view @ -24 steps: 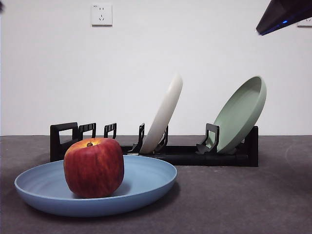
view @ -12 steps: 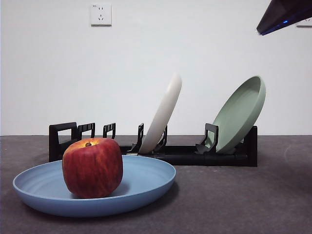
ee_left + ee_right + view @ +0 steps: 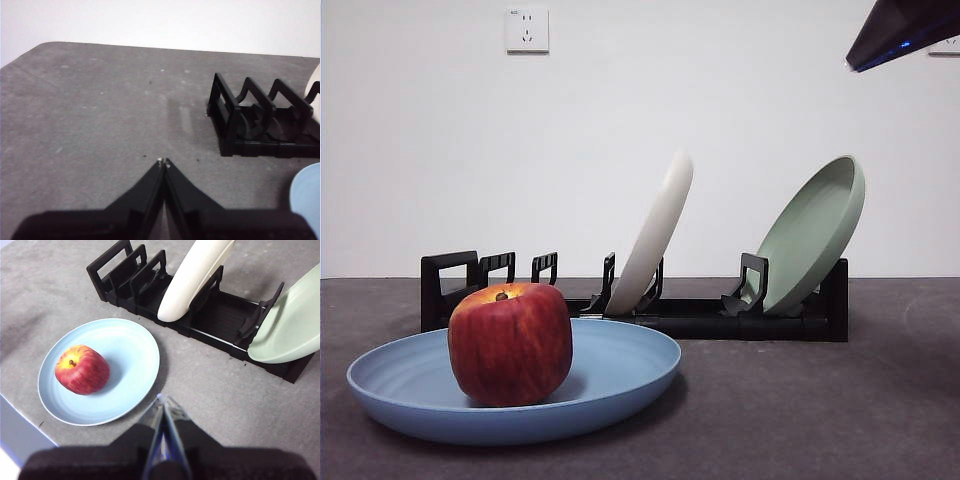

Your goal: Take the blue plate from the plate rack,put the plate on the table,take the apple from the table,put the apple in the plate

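Note:
The blue plate (image 3: 610, 375) (image 3: 125, 355) lies flat on the dark grey table (image 3: 800, 410) in front of the plate rack (image 3: 700, 318) (image 3: 220, 320). The red apple (image 3: 510, 343) (image 3: 82, 369) stands upright in the plate, left of its middle. My right gripper (image 3: 163, 400) hangs shut and empty above the table beside the plate's rim; in the front view it shows only as a black tip (image 3: 905, 30) at the top right. Shut and empty too, my left gripper (image 3: 163, 161) hovers over bare table off the rack's handle end (image 3: 225, 117). A sliver of the plate (image 3: 307, 195) shows there.
A cream-white plate (image 3: 655, 235) (image 3: 195, 275) leans in the rack's middle slots. A sage-green plate (image 3: 815, 235) (image 3: 292, 325) leans at its right end. A wall socket (image 3: 527, 30) sits on the white wall behind. The table's near edge (image 3: 25, 422) runs close to the blue plate.
The whole front picture shifted a few pixels to the left between the oldest frame and the later ones. Plate, apple and rack hold their places relative to each other.

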Tool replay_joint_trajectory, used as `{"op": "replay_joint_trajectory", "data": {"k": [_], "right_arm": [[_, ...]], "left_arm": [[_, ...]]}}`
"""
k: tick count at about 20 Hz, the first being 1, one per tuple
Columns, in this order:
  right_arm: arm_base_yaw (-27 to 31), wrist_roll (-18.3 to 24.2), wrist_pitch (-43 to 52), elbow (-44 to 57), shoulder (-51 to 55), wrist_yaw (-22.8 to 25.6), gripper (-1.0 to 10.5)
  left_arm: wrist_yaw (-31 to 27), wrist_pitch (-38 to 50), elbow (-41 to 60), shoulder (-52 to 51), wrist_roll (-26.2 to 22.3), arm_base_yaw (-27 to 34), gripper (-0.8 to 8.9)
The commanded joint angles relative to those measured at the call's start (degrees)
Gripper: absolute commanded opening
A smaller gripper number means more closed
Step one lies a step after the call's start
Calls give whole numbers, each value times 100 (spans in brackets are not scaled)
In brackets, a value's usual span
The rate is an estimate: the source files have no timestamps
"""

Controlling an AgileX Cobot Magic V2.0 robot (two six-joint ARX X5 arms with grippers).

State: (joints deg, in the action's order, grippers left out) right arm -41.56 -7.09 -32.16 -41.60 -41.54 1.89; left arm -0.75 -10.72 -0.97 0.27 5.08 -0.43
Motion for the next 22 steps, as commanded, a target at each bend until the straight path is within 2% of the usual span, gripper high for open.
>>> {"op": "replay_joint_trajectory", "data": {"k": [1, 14, 15, 18, 19, 22], "right_arm": [[-2, -57, 17, 17, 9, 0, -11], [-2, -57, 0, 17, 11, 0, -11], [-2, 15, -15, 17, 24, 13, -11], [160, 850, -44, 24, 315, 334, -11], [343, 1093, 42, 33, 490, 389, -11], [1217, 1279, 752, 299, 1056, 407, -11]], "left_arm": [[243, 17, 72, -11, -22, 15, -1], [238, 20, 72, -9, -22, 15, -1], [236, 20, 72, -9, -22, 15, -1], [238, 20, 72, -9, -22, 15, -1], [236, 17, 72, -9, -22, 15, -1], [240, 20, 72, -9, -22, 15, -1]]}}
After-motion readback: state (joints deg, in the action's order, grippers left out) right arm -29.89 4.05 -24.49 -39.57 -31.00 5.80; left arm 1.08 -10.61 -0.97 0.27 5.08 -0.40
